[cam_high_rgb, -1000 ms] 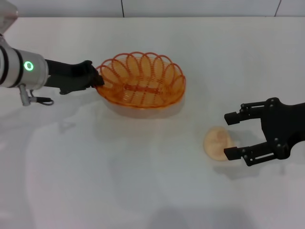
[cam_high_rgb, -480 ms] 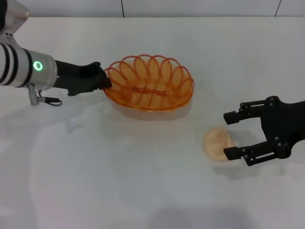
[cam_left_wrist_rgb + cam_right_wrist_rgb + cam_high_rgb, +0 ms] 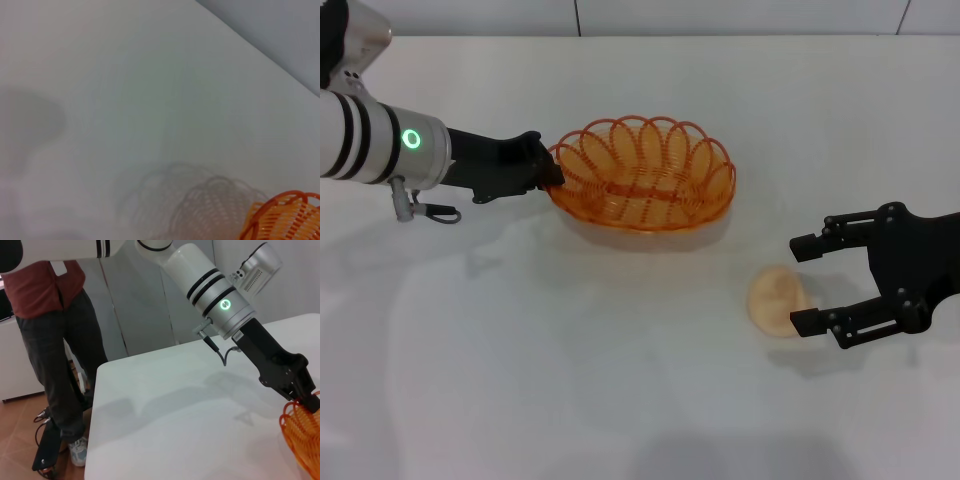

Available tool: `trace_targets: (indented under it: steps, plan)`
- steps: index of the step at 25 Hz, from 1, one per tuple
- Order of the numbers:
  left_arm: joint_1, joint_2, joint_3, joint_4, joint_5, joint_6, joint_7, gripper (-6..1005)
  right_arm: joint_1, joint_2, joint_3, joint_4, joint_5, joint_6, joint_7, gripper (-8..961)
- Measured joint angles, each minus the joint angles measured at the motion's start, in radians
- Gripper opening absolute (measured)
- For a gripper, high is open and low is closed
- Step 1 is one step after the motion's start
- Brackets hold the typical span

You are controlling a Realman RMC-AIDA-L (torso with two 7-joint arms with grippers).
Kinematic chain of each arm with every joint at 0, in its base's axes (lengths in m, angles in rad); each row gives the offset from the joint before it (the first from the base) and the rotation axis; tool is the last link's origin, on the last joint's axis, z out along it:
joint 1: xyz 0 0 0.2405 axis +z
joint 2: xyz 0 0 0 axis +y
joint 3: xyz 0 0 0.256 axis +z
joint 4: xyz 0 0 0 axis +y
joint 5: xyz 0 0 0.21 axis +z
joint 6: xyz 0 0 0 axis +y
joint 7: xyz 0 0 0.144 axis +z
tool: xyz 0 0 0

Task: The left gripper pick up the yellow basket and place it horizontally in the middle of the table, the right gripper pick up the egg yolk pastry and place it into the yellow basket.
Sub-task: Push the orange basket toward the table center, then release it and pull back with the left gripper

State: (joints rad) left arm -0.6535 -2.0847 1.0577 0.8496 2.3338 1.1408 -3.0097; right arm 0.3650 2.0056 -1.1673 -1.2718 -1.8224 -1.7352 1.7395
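Since the earlier frames the left gripper (image 3: 552, 176) has carried the basket (image 3: 645, 175) toward the robot's right, closer to the bench (image 3: 570, 360) middle; the right gripper (image 3: 802, 283) and the pastry (image 3: 775, 298) have not shifted.

Head view: the left gripper's fingers are pinched on the basket's left end rim, so it has hold of the basket. The basket sits long side across the bench, in the far half, a little left of centre; whether it touches the bench or hangs just above it cannot be told. Behind the gripper runs a white arm with black bands and a green ring light (image 3: 412, 139). On the right side, the right gripper's fingers are spread wide with nothing between them; the nearer finger (image 3: 820, 321) hangs well above the bench, over the pastry's edge in the picture, and the farther finger stands apart from it. The pastry rests on the bench, well apart from the basket, nearer the robot and to its right.

Left wrist view: only a scalloped piece of the basket (image 3: 282, 217) shows at one corner, with its looped shadow on the bench (image 3: 125, 100) beside it. The gripper's own fingers do not show.

Right wrist view: across the bench (image 3: 165, 415) the left gripper (image 3: 308, 400) grips the basket (image 3: 302, 432) rim. A person (image 3: 55, 340) in a red top stands beyond the bench edge.
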Motion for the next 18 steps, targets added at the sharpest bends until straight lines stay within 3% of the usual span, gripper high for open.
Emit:
trace_targets:
  steps: [18]
  plan:
    - [0.0, 0.0, 0.001, -0.027, 0.004, -0.006, 0.0, 151, 0.0, 0.0, 0.0, 0.001, -0.002, -0.01, 0.0, 800]
